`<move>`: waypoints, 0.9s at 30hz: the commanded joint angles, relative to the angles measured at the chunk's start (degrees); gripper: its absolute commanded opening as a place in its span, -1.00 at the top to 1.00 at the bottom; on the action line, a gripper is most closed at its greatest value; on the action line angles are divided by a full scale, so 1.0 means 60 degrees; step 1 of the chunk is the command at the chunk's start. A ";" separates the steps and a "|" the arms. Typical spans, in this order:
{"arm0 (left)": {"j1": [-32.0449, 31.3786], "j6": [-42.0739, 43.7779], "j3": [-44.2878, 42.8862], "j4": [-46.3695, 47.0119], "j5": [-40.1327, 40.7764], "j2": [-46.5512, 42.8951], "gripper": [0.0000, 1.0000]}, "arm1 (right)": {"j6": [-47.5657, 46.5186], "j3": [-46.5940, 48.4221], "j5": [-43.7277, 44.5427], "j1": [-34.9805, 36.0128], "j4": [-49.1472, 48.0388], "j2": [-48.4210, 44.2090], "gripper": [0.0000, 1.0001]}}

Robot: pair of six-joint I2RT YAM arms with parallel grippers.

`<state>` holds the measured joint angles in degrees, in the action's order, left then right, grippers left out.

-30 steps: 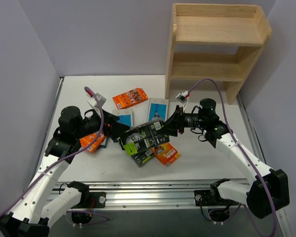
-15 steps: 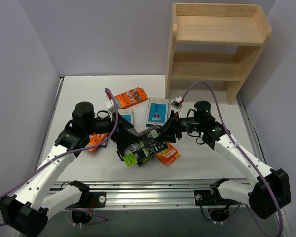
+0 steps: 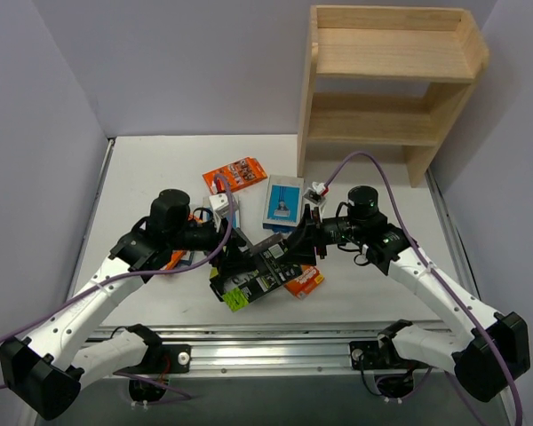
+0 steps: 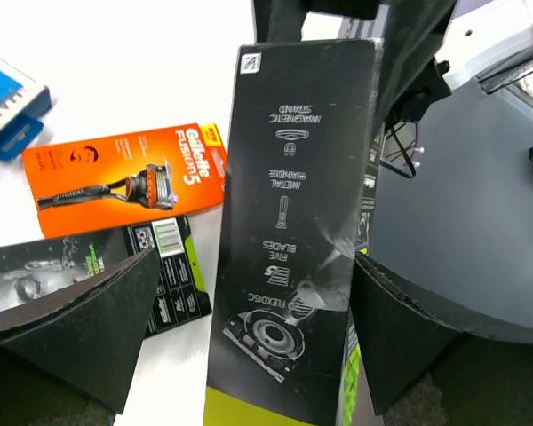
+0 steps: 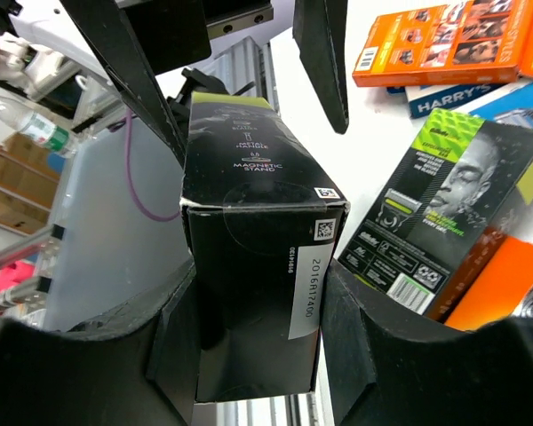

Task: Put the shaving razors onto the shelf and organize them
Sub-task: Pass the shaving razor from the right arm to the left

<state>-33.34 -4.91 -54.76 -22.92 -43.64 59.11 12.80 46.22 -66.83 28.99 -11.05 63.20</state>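
Grips a black box (image 3: 259, 269) in the right jaws above the desk (image 3: 155, 169); brackets its other end with wide-open left jaws.

The right gripper (image 5: 256, 312) clamps the near end of a black box (image 5: 249, 195) whose lime far end sits between the left gripper's (image 5: 253, 133) spread fingers, while a second black box (image 5: 444, 213), orange packs (image 5: 444, 40) and a blue card (image 5: 462, 96) lie on the table (image 5: 369, 111) at right.

Left pincer (image 3: 238, 257) gapes wide; right pincer (image 3: 295, 241) clamps partway; both arms reach inward.
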 commanded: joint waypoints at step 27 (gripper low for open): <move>-0.0771 -0.0207 -0.0453 -0.0180 -0.1091 0.0885 -0.66 | -0.1547 0.1277 -0.0288 0.0397 0.0860 -0.0587 1.00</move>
<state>-37.58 -7.73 -55.11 -22.94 -50.81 63.83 4.16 50.39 -65.17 30.96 -2.79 61.63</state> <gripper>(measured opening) 0.832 0.427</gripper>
